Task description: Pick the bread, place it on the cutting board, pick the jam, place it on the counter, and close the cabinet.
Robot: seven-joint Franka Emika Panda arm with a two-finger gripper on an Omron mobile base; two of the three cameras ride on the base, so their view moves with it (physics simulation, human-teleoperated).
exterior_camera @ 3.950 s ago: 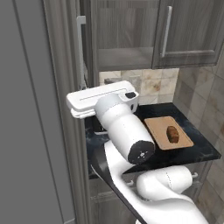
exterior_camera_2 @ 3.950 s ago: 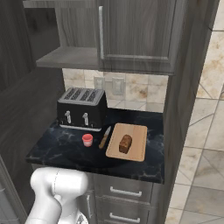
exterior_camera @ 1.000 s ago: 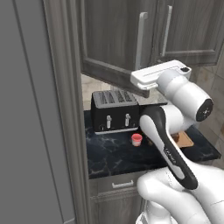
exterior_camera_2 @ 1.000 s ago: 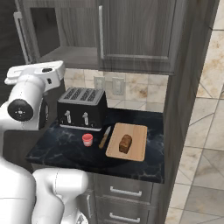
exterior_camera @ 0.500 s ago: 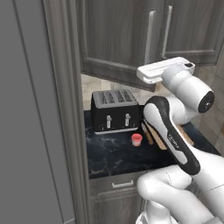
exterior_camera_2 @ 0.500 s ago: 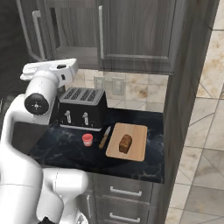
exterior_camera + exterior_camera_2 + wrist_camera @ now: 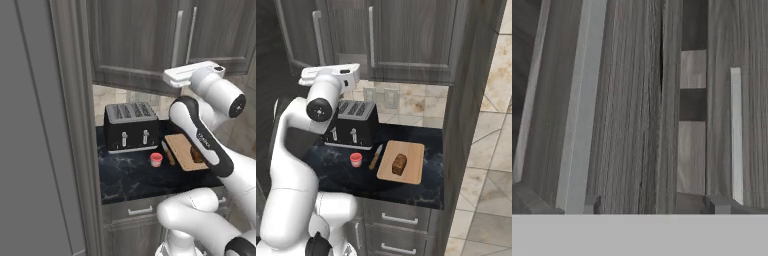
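In the left base view, the gripper [image 7: 172,76] is raised against the cabinet [image 7: 135,40] door; the jam [image 7: 156,159] is set on the counter [image 7: 125,175]. The door is best pushed flat and steadily until flush. In the right base view, the bread [image 7: 399,164] is seen resting on the cutting board [image 7: 413,150], largely masked by the arm in the left view. In the hand view, door woodgrain and bar handles are shown close; the jaw state cannot be told.
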